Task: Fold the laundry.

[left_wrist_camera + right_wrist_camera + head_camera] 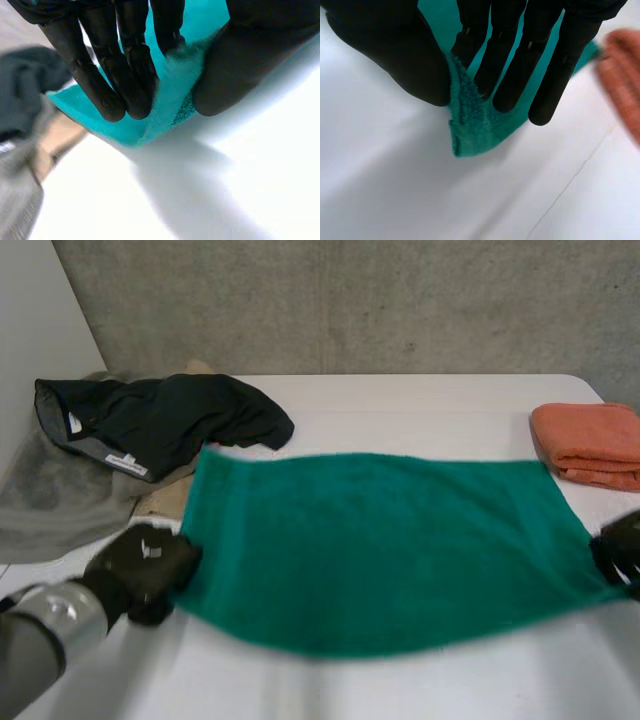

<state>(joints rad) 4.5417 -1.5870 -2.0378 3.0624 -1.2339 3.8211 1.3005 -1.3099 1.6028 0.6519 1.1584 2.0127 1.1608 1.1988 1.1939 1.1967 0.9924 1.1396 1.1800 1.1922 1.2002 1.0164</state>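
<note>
Working the rig from afar, I find the head view's edge cuts off most of my right hand [620, 548]. At the white table's [420, 400] 10 o'clock, a tan cloth [165, 498] lies largely buried under a dark garment [170, 420], next to a grey cloth [50, 505]. The green towel [380, 540] is held spread over the table's middle. My left hand [145, 565] pinches its 8 o'clock corner, with nearly straight fingers [120, 75] squeezing the pile against the thumb [250, 60]. My right hand grips the 4 o'clock corner the same way, the terry caught between thumb and extended fingers [515, 75]. A folded orange towel [590, 440] sits at 2 o'clock, just beside the green towel's far corner; I cannot tell whether they touch.
</note>
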